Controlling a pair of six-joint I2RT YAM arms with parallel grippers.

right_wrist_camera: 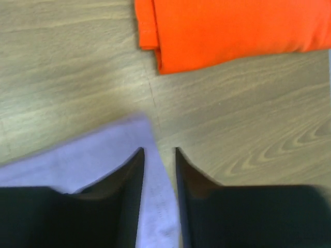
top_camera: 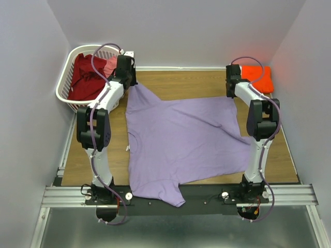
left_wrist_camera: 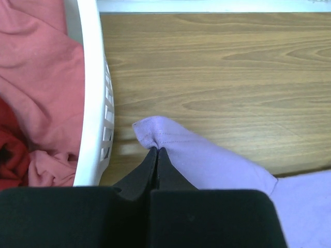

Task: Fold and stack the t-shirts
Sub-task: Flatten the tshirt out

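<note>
Cloth fills most of the top view: a large lavender t-shirt [top_camera: 181, 144], soft and faintly creased, lies spread on the wood-grain counter [top_camera: 181, 82]. Its long axis runs from left to right, and one lobe drapes over the dark near rail. Its far-left corner is drawn to a point at the left jaws, its far-right corner at the right jaws. The left arm [top_camera: 101, 121] reaches far and leans toward a white slotted plastic laundry basket [top_camera: 64, 82] holding a crumpled dark red t-shirt [top_camera: 85, 77] and a pink t-shirt [top_camera: 110, 64]. The right arm [top_camera: 258, 119] reaches straight to the far right, just beside a folded, bright orange t-shirt [top_camera: 257, 77]. In the left wrist view, the black tapered fingers [left_wrist_camera: 147, 170] are pressed together, pinching the stitched hem of the lavender corner, which curls over their tips just beside the basket wall; pink and dark red cloth bunch inside it. In the right wrist view, the fingers [right_wrist_camera: 129, 191] stand spread with a clear gap. The lavender corner lies flat beneath and between them, pointing toward the orange shirt, whose neat folded edge sits near but apart on bare wood.
</note>
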